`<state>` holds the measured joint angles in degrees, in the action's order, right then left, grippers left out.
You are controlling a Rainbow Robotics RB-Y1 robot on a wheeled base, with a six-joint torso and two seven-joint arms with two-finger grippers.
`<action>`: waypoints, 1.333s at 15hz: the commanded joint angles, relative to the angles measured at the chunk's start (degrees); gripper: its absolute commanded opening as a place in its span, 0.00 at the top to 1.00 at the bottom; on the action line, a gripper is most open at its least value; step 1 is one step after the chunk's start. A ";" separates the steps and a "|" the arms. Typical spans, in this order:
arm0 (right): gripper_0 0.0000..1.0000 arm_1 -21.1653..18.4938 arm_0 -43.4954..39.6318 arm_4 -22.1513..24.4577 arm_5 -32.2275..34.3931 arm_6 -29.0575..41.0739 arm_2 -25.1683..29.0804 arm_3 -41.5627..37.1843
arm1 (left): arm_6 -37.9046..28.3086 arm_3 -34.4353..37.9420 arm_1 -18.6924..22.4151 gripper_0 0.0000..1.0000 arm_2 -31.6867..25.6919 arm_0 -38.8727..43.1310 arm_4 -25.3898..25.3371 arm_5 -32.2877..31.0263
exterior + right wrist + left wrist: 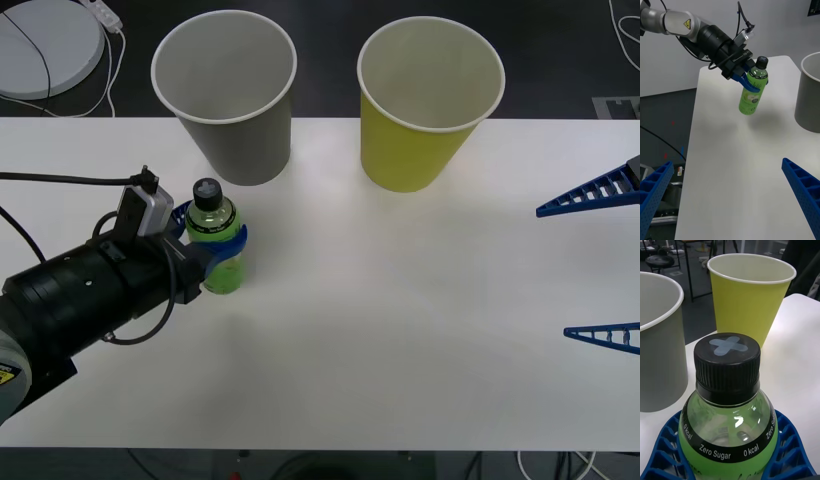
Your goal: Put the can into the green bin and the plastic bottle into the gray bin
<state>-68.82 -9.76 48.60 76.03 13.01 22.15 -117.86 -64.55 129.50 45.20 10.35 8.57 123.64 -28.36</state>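
The plastic bottle (218, 252), clear with bright green liquid and a black cap, is held near the table's left side, in front of the gray bin (238, 140). My left gripper (214, 236) is shut on it just below the shoulder. In the right wrist view the plastic bottle (751, 93) hangs slightly tilted, a little above the table, with its shadow under it. The green bin (412, 155) stands upright to the right of the gray one. Far right, my right gripper (553, 272) is open and holds nothing. The can is out of view.
The white table (400, 340) has bare room across its middle and front. Both bins stand at its back edge. Beyond the back left corner, off the table, lies a round white disc (40, 45) with cables.
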 commanded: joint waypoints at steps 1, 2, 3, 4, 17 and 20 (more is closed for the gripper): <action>0.00 0.00 0.00 0.00 0.00 0.00 0.00 0.00 | -7.79 6.55 -0.02 1.00 -4.72 2.68 6.09 -7.32; 0.00 0.00 0.00 0.00 0.00 0.00 0.00 0.00 | -10.07 7.96 -0.02 1.00 -5.60 2.94 7.41 -8.91; 0.00 0.00 0.00 0.00 0.00 0.00 0.00 0.00 | -12.45 9.28 -0.02 1.00 -6.66 3.03 8.82 -10.75; 0.00 0.00 0.00 0.00 0.00 0.00 0.00 0.00 | -13.41 10.24 -0.02 1.00 -7.89 3.03 9.17 -12.51; 0.00 0.00 0.00 0.00 0.00 0.00 0.00 0.00 | -18.77 20.00 -0.81 1.00 -23.80 3.47 5.56 -31.14; 0.00 0.00 0.00 0.00 0.00 0.00 0.00 0.00 | -19.92 20.50 -1.16 1.00 -28.28 2.68 1.17 -35.36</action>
<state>-68.82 -9.76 48.60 76.03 13.01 22.15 -117.86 -84.27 150.00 44.05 -16.60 11.67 126.66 -62.55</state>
